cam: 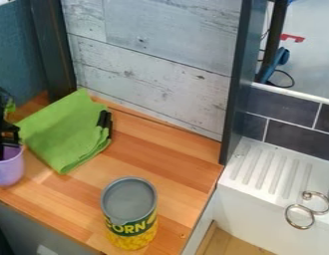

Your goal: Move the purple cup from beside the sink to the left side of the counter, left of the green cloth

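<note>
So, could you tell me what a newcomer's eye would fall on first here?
Probably the bright green cloth, lying on the wooden counter towards its back left. Next, the can of corn, upright near the counter's front, its label vivid yellow and green. At the left edge, the black gripper is by a light purple cup.

Below the gripper (pixel 7 138), which perhaps dips into it, stands the cup (pixel 9 169), with the cloth (pixel 64 132) just right, the can (pixel 129 211) farther right and nearer the camera, all on the counter (pixel 150 144), and the sink (pixel 250 199) well right.
</note>
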Robot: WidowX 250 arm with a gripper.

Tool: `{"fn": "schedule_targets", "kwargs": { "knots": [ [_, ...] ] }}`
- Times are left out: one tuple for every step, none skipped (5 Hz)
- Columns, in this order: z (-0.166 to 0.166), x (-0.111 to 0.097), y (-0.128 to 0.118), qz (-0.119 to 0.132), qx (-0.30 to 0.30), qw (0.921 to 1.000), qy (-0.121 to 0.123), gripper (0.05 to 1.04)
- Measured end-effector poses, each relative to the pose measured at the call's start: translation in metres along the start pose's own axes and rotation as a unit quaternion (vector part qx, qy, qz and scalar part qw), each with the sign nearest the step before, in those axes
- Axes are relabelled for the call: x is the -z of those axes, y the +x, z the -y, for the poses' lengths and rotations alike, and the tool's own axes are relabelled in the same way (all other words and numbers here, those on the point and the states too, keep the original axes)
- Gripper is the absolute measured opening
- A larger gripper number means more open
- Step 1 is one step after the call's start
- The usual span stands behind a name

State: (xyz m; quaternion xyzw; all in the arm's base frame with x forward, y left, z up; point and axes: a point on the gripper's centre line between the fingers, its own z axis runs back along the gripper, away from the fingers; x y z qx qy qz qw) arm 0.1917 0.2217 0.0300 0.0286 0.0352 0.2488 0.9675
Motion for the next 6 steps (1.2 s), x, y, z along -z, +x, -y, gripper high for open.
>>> {"fn": "schedule_targets", "kwargs": {
  "knots": [
    [0.004,-0.003,-0.004,0.005,0.014,0.9995,-0.027,0.343],
    [0.003,-0.019,-0.005,0.021,0.007,0.9995,-0.024,0.636],
    [0.004,-0.037,-0.011,0.039,0.0,0.999,-0.019,0.93],
    [0.019,-0.08,-0.024,0.07,0.021,0.9973,0.007,1.006],
    [0.062,-0.106,-0.05,0.076,0.106,0.9914,0.01,1.001],
    [0.095,-0.104,-0.085,0.051,0.184,0.9815,-0.013,1.001]
  ]
}}
